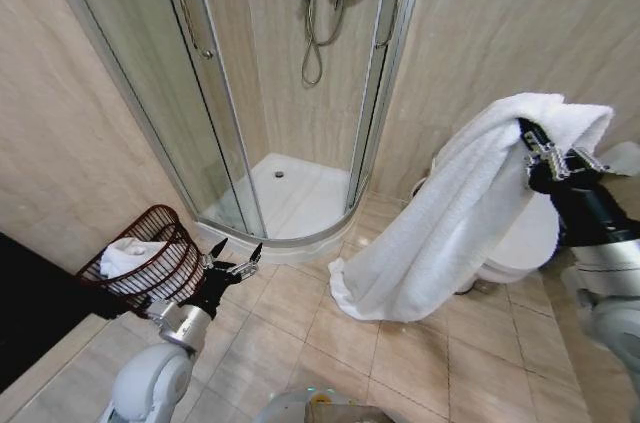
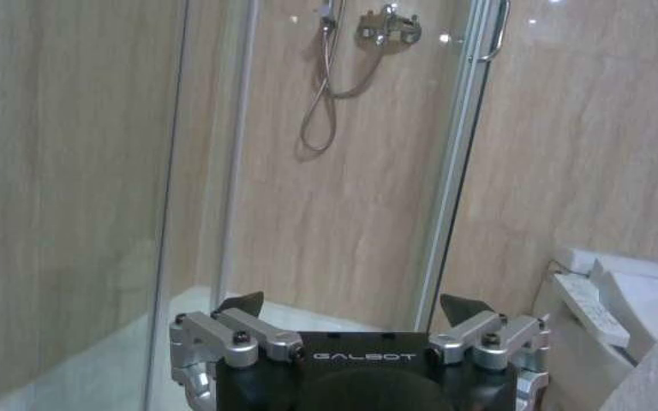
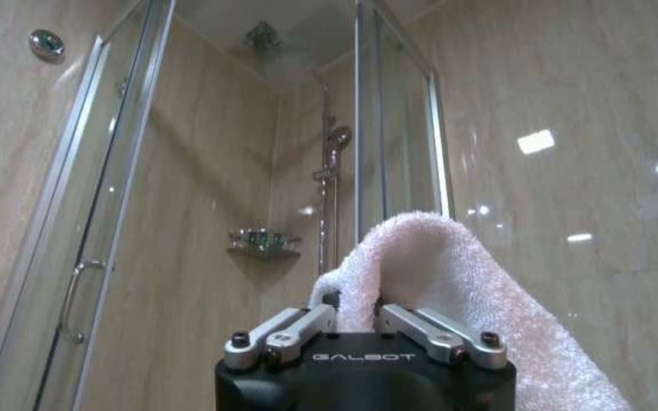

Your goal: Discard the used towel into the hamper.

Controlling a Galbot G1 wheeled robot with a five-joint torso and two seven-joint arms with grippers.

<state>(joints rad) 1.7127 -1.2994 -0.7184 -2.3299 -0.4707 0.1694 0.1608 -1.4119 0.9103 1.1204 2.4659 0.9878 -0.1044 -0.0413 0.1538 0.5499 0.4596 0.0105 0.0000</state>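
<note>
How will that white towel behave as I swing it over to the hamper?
Probably floppy: the towel drapes in long folds from the right gripper, its low end likely to sway or drag. It looks bulky, so it may spill over the small hamper, which already holds cloth.

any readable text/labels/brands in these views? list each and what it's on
"GALBOT" on the black body of the left gripper, behind its open fingers.
"GALBOT" on the black body of the right gripper, shut on the white towel.
No readable text elsewhere: none on the hamper, shower fittings or walls.
</note>
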